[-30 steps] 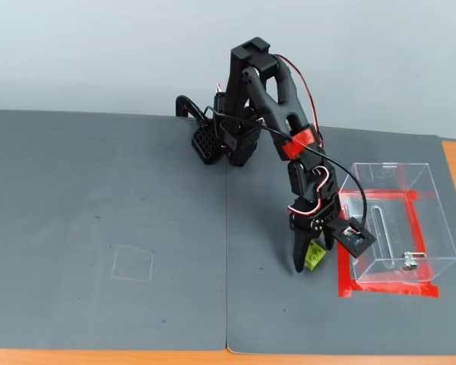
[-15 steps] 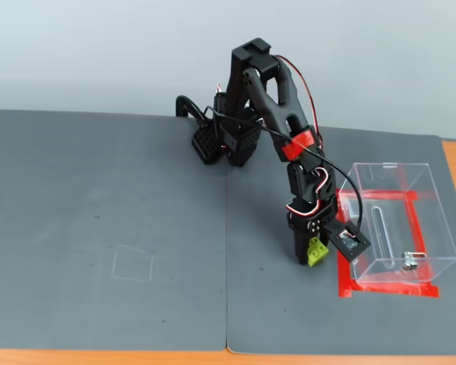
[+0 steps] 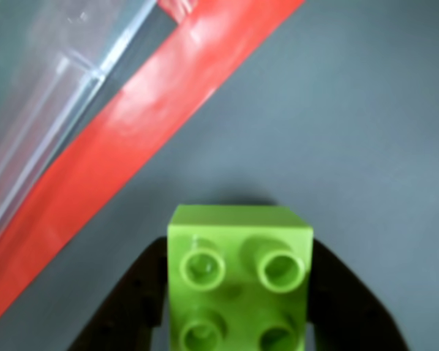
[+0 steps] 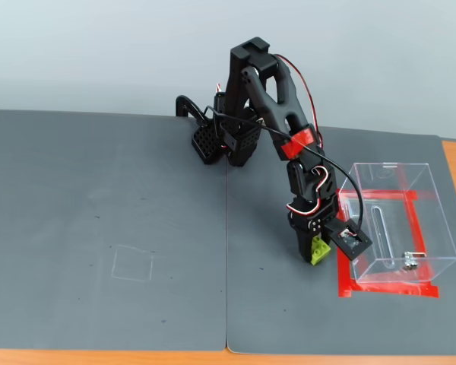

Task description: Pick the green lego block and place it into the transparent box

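Wrist view is showing the gripper (image 3: 238,292) clamping the green lego block (image 3: 239,274) just beside the transparent box (image 4: 399,228), so carrying it over the wall is likely coming next.

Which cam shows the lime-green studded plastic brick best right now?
The wrist view: the lime-green studded plastic brick fills the lower centre, four studs visible, black gripper fingers on both sides. The fixed view shows the brick only as a small patch at the gripper tips.

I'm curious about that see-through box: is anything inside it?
No brick is inside the transparent box. Through its walls only red tape and a small metal latch show. The green lego block sits outside, in the gripper.
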